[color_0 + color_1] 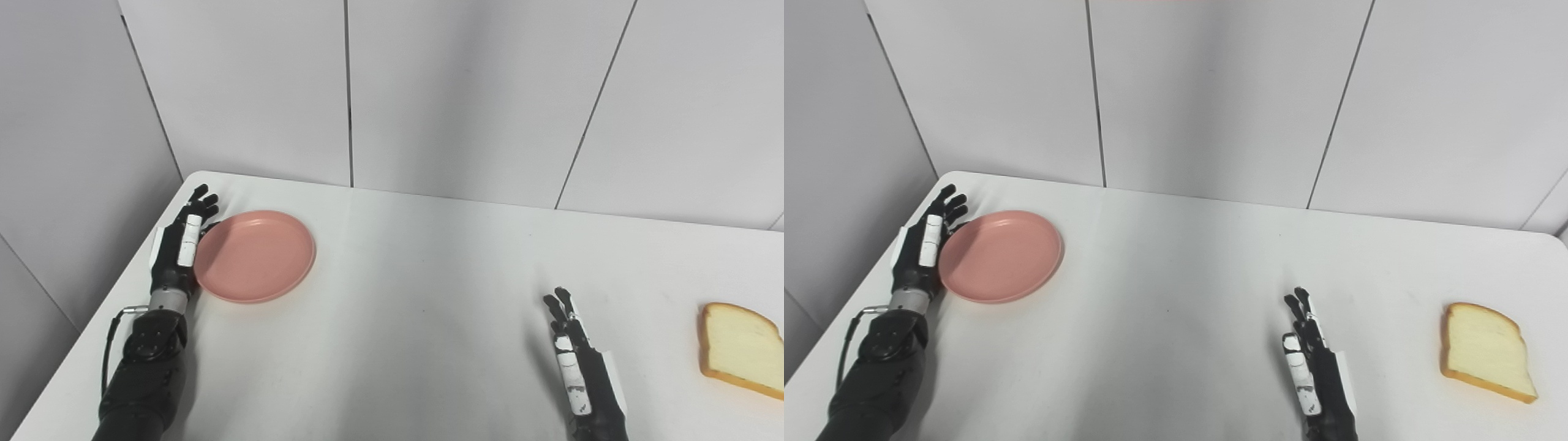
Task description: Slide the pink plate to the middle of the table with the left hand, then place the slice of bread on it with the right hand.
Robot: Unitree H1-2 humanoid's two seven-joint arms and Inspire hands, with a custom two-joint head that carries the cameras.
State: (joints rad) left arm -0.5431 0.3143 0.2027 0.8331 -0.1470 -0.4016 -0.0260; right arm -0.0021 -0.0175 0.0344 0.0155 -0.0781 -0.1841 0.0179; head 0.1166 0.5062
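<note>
A round pink plate point(255, 255) lies flat near the far left corner of the white table point(416, 288). My left hand point(184, 242) stands on edge right against the plate's left rim, fingers straight and apart, holding nothing. A slice of bread point(740, 348) with a brown crust lies flat at the right edge of the table. My right hand point(576, 361) rests low near the front, well to the left of the bread, fingers extended and empty.
Grey panelled walls point(429, 92) close in behind the table and along its left side. The table's left edge runs just beside my left forearm point(144, 373). Bare white tabletop stretches between the plate and my right hand.
</note>
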